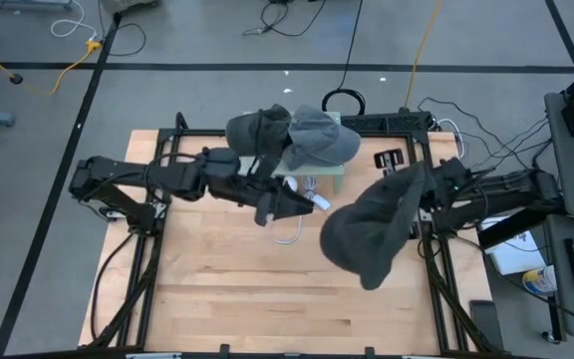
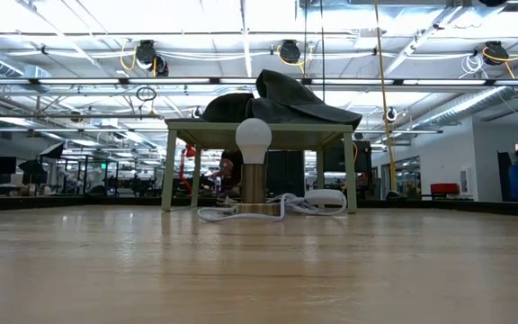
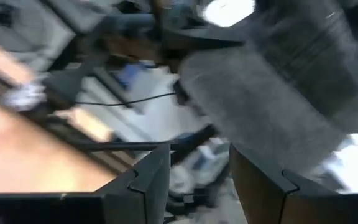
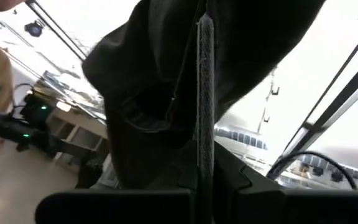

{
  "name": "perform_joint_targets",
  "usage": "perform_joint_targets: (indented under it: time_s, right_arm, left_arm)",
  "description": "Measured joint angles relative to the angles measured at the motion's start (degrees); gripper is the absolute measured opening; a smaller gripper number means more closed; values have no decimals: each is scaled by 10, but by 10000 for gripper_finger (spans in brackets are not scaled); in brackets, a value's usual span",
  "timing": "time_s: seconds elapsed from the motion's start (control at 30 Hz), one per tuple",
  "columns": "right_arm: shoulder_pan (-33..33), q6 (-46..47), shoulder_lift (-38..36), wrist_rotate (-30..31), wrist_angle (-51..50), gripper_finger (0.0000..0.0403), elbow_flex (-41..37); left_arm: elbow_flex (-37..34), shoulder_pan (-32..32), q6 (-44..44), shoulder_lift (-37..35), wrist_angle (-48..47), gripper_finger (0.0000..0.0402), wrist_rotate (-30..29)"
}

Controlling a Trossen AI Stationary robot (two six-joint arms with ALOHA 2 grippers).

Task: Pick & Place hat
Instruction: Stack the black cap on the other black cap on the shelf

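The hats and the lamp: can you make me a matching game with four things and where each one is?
Things:
1. dark grey hat
2. two grey hats
3. lamp with a round white bulb
4. left gripper

Places or states:
A. in front of the small green table
B. open and holding nothing
C. piled on top of the small green table
D. hanging from the shut right gripper

Pairs: 1-D, 2-C, 3-A, 4-B
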Motion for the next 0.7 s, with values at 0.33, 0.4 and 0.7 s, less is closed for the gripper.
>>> perform_joint_targets:
  time_s: [0.33,0.4,0.7]
  right_arm:
    - [-27,-39,104,-62,-82,5,148]
    - [-27,-47,118,-62,-80,5,165]
    - [-39,-73,138,-79,-82,5,181]
  left_arm:
    - [-59,33,-116,0,220,168,145]
    - [-66,37,-138,-1,246,168,164]
    - [-73,37,-189,1,317,168,228]
